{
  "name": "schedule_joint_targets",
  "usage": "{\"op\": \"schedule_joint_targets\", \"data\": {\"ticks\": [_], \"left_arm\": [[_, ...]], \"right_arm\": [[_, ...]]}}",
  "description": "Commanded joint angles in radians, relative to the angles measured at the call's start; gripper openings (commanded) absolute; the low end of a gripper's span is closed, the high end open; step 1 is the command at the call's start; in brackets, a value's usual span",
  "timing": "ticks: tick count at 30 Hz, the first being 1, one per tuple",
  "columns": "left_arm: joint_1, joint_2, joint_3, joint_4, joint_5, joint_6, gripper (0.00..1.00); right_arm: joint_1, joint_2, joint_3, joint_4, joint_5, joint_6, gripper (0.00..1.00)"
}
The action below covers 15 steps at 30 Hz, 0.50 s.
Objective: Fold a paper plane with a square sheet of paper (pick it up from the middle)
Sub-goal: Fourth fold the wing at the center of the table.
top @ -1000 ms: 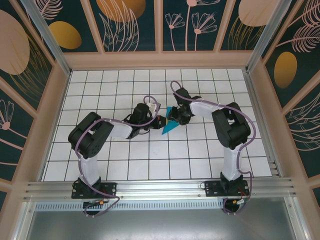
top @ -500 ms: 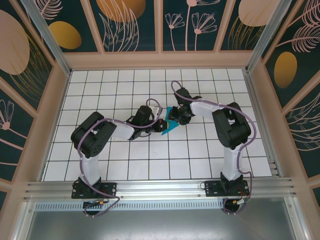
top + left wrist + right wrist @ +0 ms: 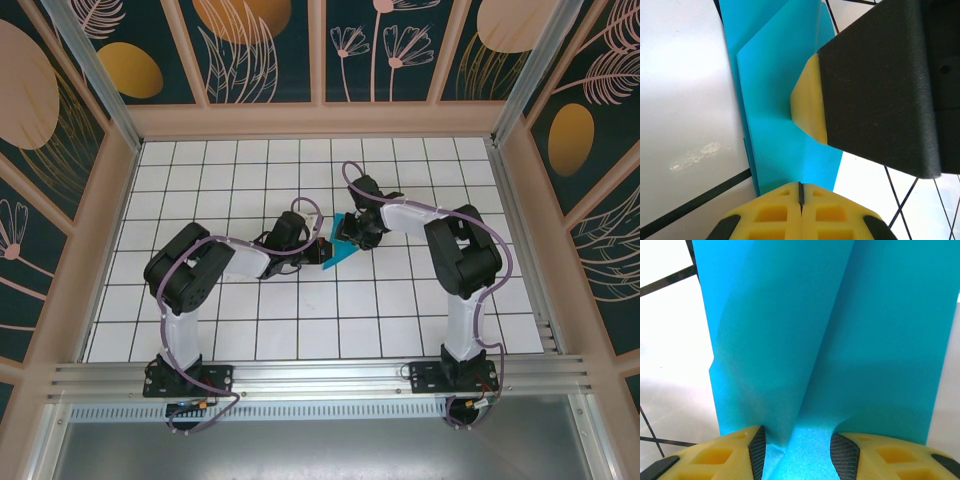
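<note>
Top external: both arms reach in to mid-worktop (image 3: 250,170). The left gripper (image 3: 315,248) and right gripper (image 3: 351,236) sit just beside each other with the teal paper (image 3: 338,257) between and slightly below them. The paper reads as a narrow folded wedge lying on the white grid, point toward the near-left. It is mostly uncovered at that end and tucked under the grippers at the other.

Left wrist: the left gripper (image 3: 800,192) has its yellow fingers (image 3: 775,212) pressed together, only a thin dark seam between them. Their tips meet the near edge of the paper (image 3: 775,115). The paper is seen face-on here, not edge-on in the seam, so it looks like tips on the sheet rather than a pinch; can't confirm contact. Stacked layer edges are visible along the paper's left side. One black finger of the right gripper, with a yellow pad (image 3: 809,105), comes in from the right and its pad touches the paper surface.

Right wrist: the right gripper (image 3: 797,446) has its fingers (image 3: 715,457) about half open, not closed. The paper (image 3: 790,340) fills the gap and runs away from the camera. A crease line starts beside the left-hand pad and rises up the sheet. A small pucker in the paper sits right at that pad. Pads not visibly clamping the sheet.
</note>
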Motion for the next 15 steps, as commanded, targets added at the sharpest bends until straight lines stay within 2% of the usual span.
{"op": "schedule_joint_targets", "data": {"ticks": [1, 10, 15], "left_arm": [[0.0, 0.024, 0.024, -0.032, -0.011, 0.02, 0.02], [-0.001, 0.033, 0.025, -0.059, -0.02, 0.018, 0.01], [-0.001, 0.03, 0.022, -0.094, -0.046, 0.02, 0.01]], "right_arm": [[-0.009, 0.19, -0.108, -0.015, 0.125, -0.012, 0.47], [-0.005, 0.206, -0.094, -0.023, 0.126, -0.016, 0.47], [-0.005, 0.162, -0.078, -0.026, 0.098, -0.025, 0.46]]}}
